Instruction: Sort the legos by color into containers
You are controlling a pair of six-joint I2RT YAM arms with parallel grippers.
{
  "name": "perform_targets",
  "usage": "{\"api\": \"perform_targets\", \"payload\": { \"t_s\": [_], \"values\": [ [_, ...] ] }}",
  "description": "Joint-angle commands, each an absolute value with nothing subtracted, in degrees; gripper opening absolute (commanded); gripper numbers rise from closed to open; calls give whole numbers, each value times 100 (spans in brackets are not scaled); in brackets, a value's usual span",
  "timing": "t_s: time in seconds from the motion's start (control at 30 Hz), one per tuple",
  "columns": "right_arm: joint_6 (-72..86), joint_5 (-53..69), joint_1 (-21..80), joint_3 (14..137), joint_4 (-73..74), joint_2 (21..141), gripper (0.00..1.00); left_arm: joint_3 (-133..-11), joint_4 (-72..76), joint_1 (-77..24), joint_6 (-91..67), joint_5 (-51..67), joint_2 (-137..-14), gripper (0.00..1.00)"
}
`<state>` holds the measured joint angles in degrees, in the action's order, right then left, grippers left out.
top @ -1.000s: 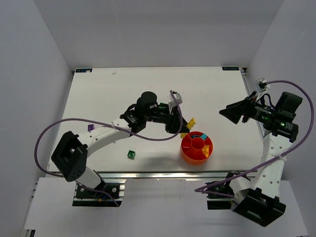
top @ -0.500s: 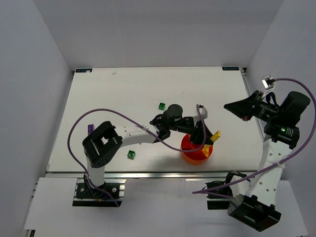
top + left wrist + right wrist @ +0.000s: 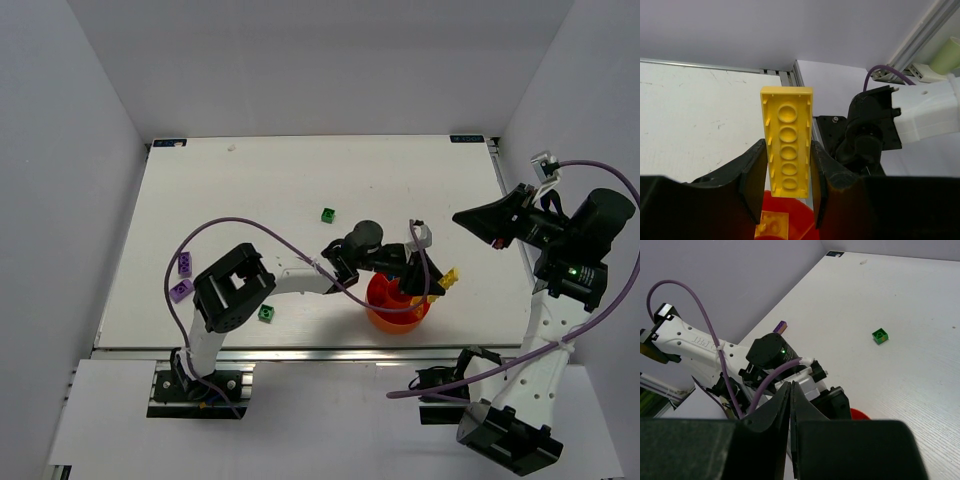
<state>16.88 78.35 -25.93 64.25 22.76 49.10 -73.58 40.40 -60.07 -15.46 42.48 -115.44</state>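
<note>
Moved: since half a second ago my left arm (image 3: 300, 280) has stretched further right across the tray (image 3: 380, 318), carrying the yellow plate (image 3: 447, 280) out to its right rim. A second purple lego has come into sight beside the arm's shoulder.
Left fingers (image 3: 752, 175): clamped on the plate, one pad on each long edge.
Yellow plate, wrist view: it stands lengthwise between the pads, hollow underside towards the camera. Its lower half is gripped and its upper end pokes out past the tips.
Tray, wrist view: its red wall shows straight below the plate's lower end, with a small yellow lego (image 3: 771, 226) lying inside.
Right fingers (image 3: 770, 425): pressed together, holding nothing, raised at the desk's (image 3: 250, 190) right edge, well apart from the tray.
Loose pieces: two green legos (image 3: 328, 215) on the desk, left of the tray.
</note>
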Motion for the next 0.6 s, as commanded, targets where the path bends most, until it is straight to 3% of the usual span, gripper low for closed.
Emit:
{"api": "perform_targets", "payload": {
  "t_s": [0.0, 0.57],
  "values": [
    [1775, 8051, -2637, 6416, 2039, 4816, 8, -7550, 4201, -6038, -1468, 4175, -11636, 0],
    [1740, 8262, -2690, 6249, 2021, 4746, 13, -7164, 3999, -5933, -1213, 3911, -11690, 4]
  ]
}}
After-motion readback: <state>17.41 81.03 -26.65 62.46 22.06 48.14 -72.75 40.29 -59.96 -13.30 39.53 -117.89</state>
